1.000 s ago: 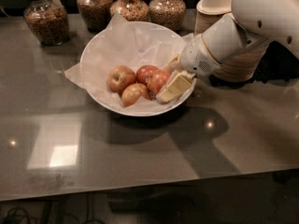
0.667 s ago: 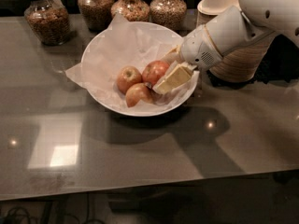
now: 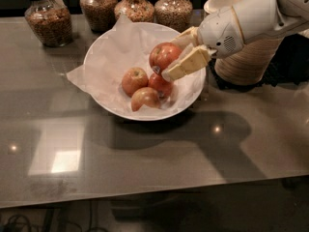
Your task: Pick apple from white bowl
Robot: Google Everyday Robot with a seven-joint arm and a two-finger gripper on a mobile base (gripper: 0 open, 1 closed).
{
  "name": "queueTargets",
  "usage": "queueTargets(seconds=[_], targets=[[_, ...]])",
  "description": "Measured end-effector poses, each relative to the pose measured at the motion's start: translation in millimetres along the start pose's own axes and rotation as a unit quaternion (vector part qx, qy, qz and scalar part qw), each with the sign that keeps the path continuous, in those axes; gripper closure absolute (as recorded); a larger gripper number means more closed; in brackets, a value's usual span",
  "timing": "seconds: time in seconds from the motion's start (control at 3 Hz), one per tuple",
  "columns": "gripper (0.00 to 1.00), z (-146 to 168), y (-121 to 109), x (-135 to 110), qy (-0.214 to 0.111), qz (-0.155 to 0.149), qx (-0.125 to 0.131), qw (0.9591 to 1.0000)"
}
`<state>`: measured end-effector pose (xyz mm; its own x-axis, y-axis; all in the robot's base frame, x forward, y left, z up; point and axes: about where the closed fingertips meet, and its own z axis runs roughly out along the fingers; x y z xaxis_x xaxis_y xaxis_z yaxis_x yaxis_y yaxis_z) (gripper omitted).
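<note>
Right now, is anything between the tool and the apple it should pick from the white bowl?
Nothing visible. The tool is shut on the apple, holding it above the three other apples in the white bowl.

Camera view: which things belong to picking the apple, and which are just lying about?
In the job: apple, held above the white bowl by the tool.
Lying about: three other apples, four jars, beige bowl stack, table.

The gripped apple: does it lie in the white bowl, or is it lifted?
Lifted: the gripper holds the apple above the three other apples, over the white bowl.
</note>
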<state>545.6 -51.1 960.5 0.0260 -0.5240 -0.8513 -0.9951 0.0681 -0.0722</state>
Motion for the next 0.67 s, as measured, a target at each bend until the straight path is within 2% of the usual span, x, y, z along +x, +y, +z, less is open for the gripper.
queueTargets(seconds=[0.33, 0.67], targets=[[1.00, -15.8, 2.8, -20.6, -0.026, -0.018, -0.002, 0.9995], [1.00, -15.8, 2.8, -20.6, -0.026, -0.018, -0.002, 0.9995]])
